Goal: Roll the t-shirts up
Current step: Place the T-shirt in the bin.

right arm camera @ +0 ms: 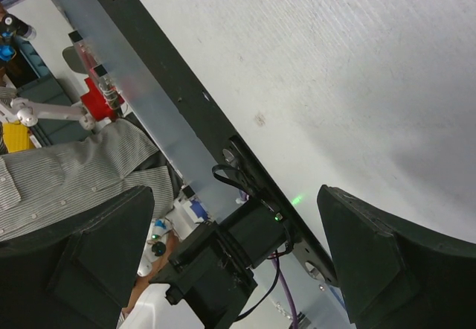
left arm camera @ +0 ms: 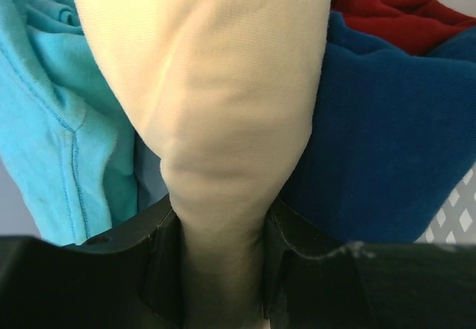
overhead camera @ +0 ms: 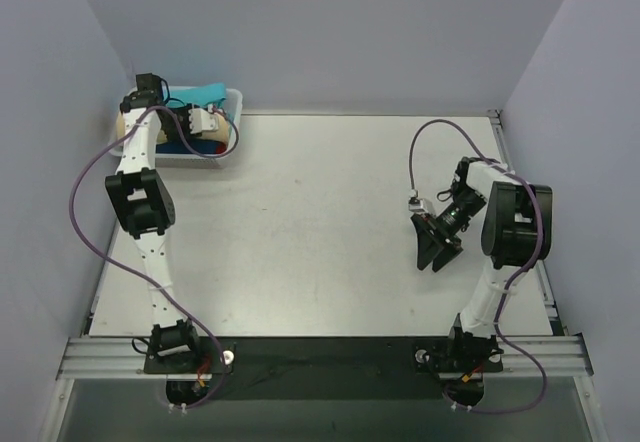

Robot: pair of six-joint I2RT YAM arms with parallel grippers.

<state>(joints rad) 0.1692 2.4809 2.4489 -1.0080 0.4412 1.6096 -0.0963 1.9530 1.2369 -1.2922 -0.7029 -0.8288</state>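
Observation:
My left gripper [overhead camera: 183,130] reaches down into the white mesh basket [overhead camera: 232,122] at the far left corner. In the left wrist view the gripper [left arm camera: 221,228] is shut on a bunched fold of the light tan t-shirt [left arm camera: 216,98], which rises from between the jaws. A teal t-shirt [left arm camera: 44,120] lies to its left, also seen from above [overhead camera: 207,94]. A dark blue t-shirt [left arm camera: 387,143] and a red one [left arm camera: 394,13] lie to its right. My right gripper [overhead camera: 437,247] hovers open and empty over the table's right side, with wide-apart fingers [right arm camera: 401,262].
The basket's mesh wall [left arm camera: 457,210] shows at the lower right of the left wrist view. The grey table [overhead camera: 320,222] spreads between the arms. The right wrist view shows an arm base [right arm camera: 223,258] on the front rail and a person in a striped shirt [right arm camera: 67,173] beyond the edge.

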